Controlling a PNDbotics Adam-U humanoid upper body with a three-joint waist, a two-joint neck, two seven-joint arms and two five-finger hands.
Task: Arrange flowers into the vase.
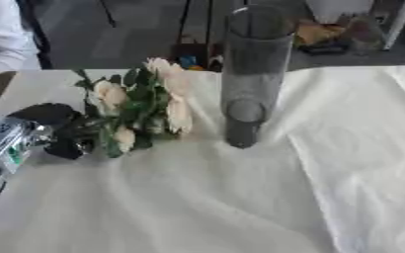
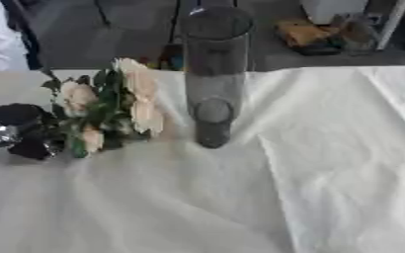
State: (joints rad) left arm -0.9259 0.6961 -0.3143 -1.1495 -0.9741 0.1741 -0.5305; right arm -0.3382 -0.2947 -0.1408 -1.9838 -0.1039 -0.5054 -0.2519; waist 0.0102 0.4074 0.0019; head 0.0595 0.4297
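Flowers — one bunch in left robot hand — beside one vase.

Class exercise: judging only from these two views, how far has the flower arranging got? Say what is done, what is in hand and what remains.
Done: nothing yet; the tall glass vase stands upright on the white cloth with no stems in it. In hand: the left hand has its fingers curled round the base of the cream flower bunch, beside the vase on its left. Left: lifting the bunch and lowering its stems into the vase. The right hand is out of view.

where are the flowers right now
The flowers are left of centre, held by the left robot hand, just left of the tall glass vase.
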